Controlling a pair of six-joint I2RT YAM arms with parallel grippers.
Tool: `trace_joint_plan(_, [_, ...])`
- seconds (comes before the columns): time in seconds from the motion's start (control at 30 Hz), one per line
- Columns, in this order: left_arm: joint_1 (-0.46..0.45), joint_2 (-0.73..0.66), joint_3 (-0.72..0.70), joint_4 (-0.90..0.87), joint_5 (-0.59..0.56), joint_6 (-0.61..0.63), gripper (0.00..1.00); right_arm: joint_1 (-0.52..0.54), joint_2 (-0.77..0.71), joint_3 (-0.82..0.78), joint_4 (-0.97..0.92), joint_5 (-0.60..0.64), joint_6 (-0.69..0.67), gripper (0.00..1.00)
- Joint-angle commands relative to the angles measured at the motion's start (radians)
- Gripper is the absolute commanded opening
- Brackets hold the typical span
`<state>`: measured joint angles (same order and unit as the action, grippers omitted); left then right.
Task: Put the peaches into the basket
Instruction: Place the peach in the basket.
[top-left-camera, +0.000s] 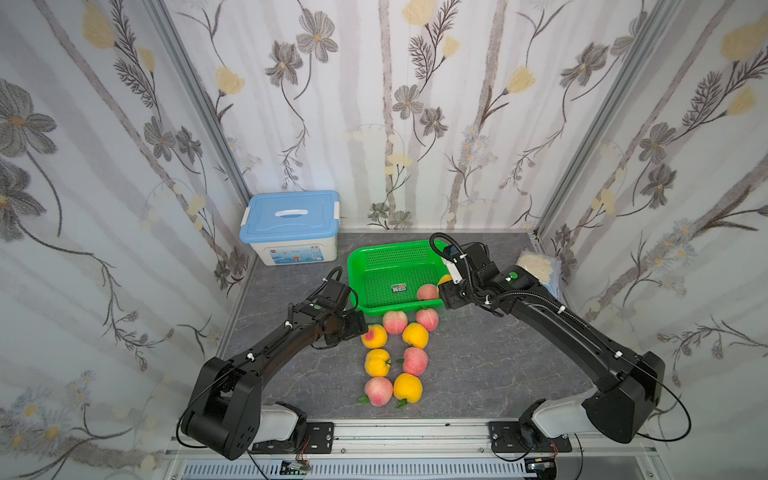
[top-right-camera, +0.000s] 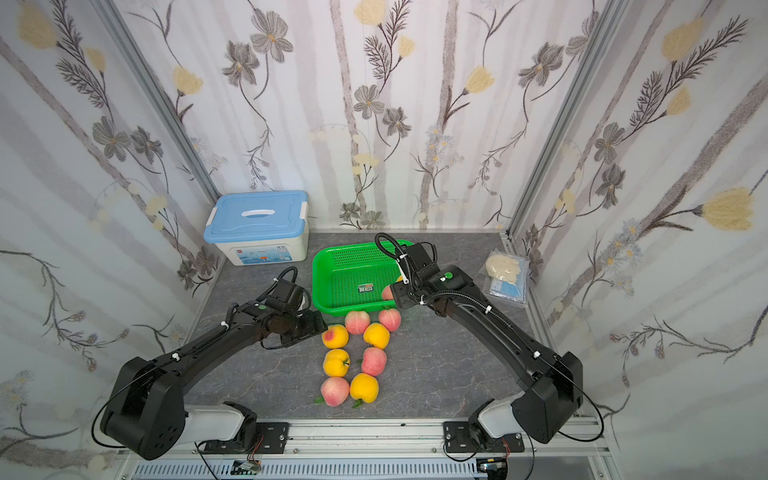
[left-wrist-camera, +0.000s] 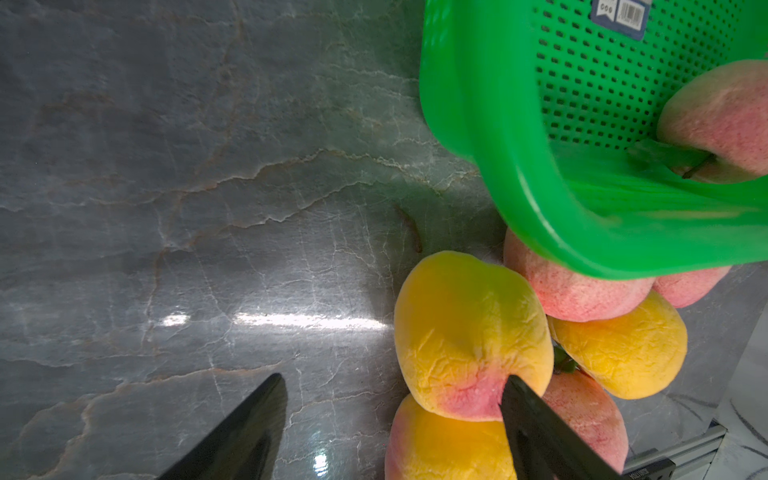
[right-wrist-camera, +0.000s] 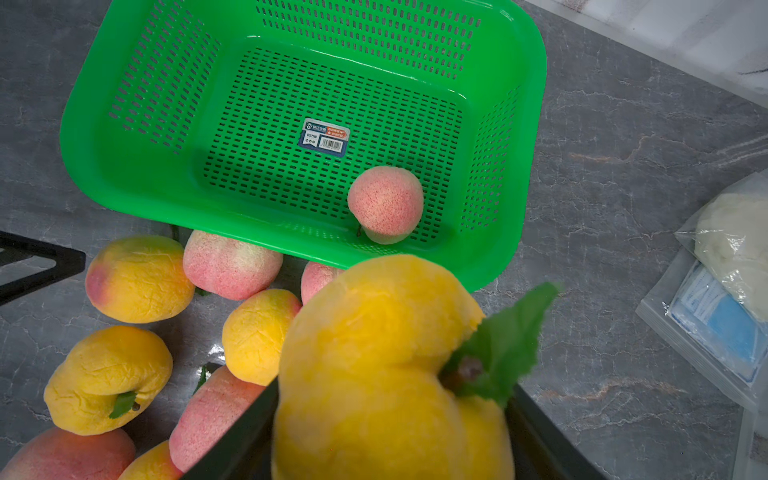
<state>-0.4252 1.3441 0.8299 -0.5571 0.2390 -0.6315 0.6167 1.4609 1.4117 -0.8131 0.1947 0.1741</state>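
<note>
- The step in hand looks like a delivery. The right gripper (right-wrist-camera: 390, 419) is clamped on a yellow peach (right-wrist-camera: 374, 332) with a green leaf, and holds it above the near right corner of the basket (top-left-camera: 352, 270).
- The basket sits on the tabletop (top-left-camera: 478, 365), mid-width and toward the back edge. One pink peach (right-wrist-camera: 385, 203) already lies inside it, against the front wall and close below the held fruit.
- As I judge it, the next move is to carry the yellow peach a little further in over the perforated floor, lower it and part the jaws. Released high or right over the rim, a round fruit could bounce or roll out.
- The left gripper (left-wrist-camera: 392, 380) is empty with its jaws spread, low over the tabletop at the left side of the loose fruit.
- A blushed peach (left-wrist-camera: 465, 332) lies just beside it, not between the jaws. One finger (left-wrist-camera: 540, 428) overlaps its red end, and whether it touches I cannot tell from this angle.
- To take that fruit, the left gripper probably has to shift sideways until the jaws straddle it, then close.
- Eight peaches (top-left-camera: 414, 360) remain on the tabletop in two rough columns, running from the basket's front wall toward the front edge. The two nearest the basket sit tucked under its rim.
</note>
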Motion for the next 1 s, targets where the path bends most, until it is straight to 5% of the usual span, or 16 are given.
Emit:
trace_joint_plan(0.0, [-0.003, -0.003, 0.007, -0.019, -0.006, -0.002, 0.84, -0.008, 0.050, 0.047, 0.044, -0.027, -0.004, 0.47])
trace_joint_plan(0.97, [-0.006, -0.002, 0.005, -0.037, -0.030, 0.036, 0.84, -0.115, 0.617, 0.419, 0.072, -0.151, -0.027, 0.49])
